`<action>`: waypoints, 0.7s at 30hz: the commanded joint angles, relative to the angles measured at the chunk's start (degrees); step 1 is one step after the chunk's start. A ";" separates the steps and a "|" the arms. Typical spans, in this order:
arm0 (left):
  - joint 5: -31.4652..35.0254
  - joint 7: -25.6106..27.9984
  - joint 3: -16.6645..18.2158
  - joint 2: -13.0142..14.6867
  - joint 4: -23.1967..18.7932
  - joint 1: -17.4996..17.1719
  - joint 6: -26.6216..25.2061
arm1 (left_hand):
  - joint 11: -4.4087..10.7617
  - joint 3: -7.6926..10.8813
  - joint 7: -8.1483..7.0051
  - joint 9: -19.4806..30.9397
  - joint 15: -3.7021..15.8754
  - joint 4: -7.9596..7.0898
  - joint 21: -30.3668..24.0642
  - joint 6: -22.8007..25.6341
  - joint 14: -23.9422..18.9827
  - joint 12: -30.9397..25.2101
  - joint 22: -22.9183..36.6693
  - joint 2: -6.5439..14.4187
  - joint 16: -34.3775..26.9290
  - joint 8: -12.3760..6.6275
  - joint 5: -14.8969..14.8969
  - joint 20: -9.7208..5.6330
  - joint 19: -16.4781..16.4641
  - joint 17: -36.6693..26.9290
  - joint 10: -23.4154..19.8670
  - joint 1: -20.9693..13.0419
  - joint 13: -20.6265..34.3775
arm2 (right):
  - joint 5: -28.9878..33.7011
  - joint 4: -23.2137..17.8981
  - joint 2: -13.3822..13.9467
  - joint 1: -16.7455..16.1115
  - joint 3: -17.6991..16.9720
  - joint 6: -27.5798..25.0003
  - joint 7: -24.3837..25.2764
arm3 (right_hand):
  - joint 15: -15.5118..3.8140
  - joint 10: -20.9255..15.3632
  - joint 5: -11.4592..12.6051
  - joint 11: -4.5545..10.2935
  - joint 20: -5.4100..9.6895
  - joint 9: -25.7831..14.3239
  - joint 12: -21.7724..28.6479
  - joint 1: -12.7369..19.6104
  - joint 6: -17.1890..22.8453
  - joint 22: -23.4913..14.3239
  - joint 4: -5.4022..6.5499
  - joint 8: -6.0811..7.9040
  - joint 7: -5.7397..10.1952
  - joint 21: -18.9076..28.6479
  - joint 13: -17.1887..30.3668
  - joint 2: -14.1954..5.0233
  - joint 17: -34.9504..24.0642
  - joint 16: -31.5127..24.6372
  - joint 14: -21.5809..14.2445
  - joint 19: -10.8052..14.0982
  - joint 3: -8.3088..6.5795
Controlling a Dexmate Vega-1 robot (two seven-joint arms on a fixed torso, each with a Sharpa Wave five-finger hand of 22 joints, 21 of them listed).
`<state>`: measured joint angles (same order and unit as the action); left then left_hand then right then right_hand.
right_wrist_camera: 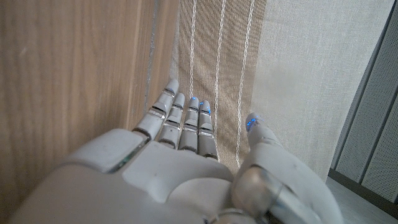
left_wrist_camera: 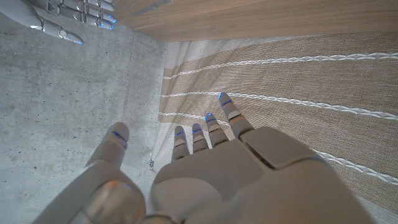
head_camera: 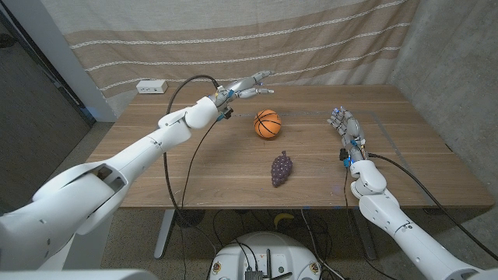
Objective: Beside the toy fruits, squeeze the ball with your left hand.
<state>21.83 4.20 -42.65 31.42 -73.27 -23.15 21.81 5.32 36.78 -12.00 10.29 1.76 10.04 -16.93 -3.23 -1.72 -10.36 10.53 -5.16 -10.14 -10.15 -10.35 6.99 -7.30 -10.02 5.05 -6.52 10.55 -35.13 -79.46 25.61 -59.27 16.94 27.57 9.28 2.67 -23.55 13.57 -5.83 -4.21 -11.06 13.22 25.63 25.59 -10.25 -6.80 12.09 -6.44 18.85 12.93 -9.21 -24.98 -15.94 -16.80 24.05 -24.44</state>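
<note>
Head view shows the left hand (head_camera: pixel 247 84) raised above the table's (head_camera: pixel 194 171) far side, fingers spread and holding nothing, just left of and beyond the ball (head_camera: pixel 267 124). The ball sits mid-table, with toy grapes (head_camera: pixel 282 168) nearer. The right hand (head_camera: pixel 345 124) stands at the right, fingers extended, empty.

Left robot hand (head_camera: pixel 250 84) raised, fingers spread; right robot hand (head_camera: pixel 345 124) empty.

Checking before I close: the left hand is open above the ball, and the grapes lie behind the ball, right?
Not quite. The head view shows the grapes in front of the ball, nearer the robot. The left hand is open.
</note>
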 commanded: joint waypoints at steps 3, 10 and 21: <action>13.11 4.31 -2.95 2.00 -8.64 -1.59 -12.71 | 0.31 -0.19 -0.32 0.13 0.52 0.50 0.52 -2.04 0.95 0.12 0.03 -0.87 0.07 -0.10 -0.13 0.54 -0.13 -0.11 1.53 -1.29 0.08 | -0.25 0.29 -0.20 -0.36 -0.21 0.48 -0.10 | -0.06 -0.81 0.38 -0.13 -0.07 -0.19 0.23 0.14 0.53 -0.21 -0.37 0.29 0.04 -0.18 0.11 -0.18 -0.17 -0.18 -0.22 0.28 -0.11; 11.54 1.68 -3.80 1.86 -8.11 -1.11 -12.57 | 0.27 -0.33 -0.28 0.14 0.36 0.54 0.55 -2.61 1.49 0.01 0.00 -1.33 0.12 -0.28 -0.11 0.91 -0.70 -0.10 1.92 -1.98 0.09 | -0.49 0.22 -0.22 -0.75 -0.39 0.78 -0.20 | 0.01 -0.90 0.42 -0.28 -0.03 -0.21 0.24 0.10 0.63 -0.21 -0.44 0.27 0.04 -0.26 0.14 -0.20 -0.15 -0.14 -0.17 0.30 -0.11; 9.53 -0.73 -4.77 1.36 -6.38 -0.35 -11.37 | 0.04 -0.52 -0.20 0.16 0.04 0.51 0.64 -2.95 1.57 -0.14 -0.02 -1.82 -0.01 -0.50 -0.11 1.02 -1.12 -0.11 2.08 -2.62 0.10 | -0.85 0.45 -0.36 -1.08 -0.43 1.05 -0.57 | -0.04 -1.04 0.48 -0.26 -0.02 -0.23 0.28 0.04 0.83 -0.22 -0.51 0.27 -0.07 -0.37 0.26 -0.24 -0.13 -0.12 -0.21 0.34 -0.12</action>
<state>32.19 5.58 -46.31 33.03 -80.40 -24.15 10.50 5.22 36.36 -12.18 10.28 1.75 10.54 -16.50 -5.85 -0.50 -10.37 10.39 -7.01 -10.15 -10.40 -10.36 7.89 -8.22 -10.02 6.58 -8.39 10.57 -35.63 -79.25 25.42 -60.02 16.59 28.26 9.08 2.67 -24.06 13.80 -5.93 -4.21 -11.05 13.22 25.64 26.21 -10.25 -6.80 12.09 -6.43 18.60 12.93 -9.21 -24.98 -15.94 -16.80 24.04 -24.44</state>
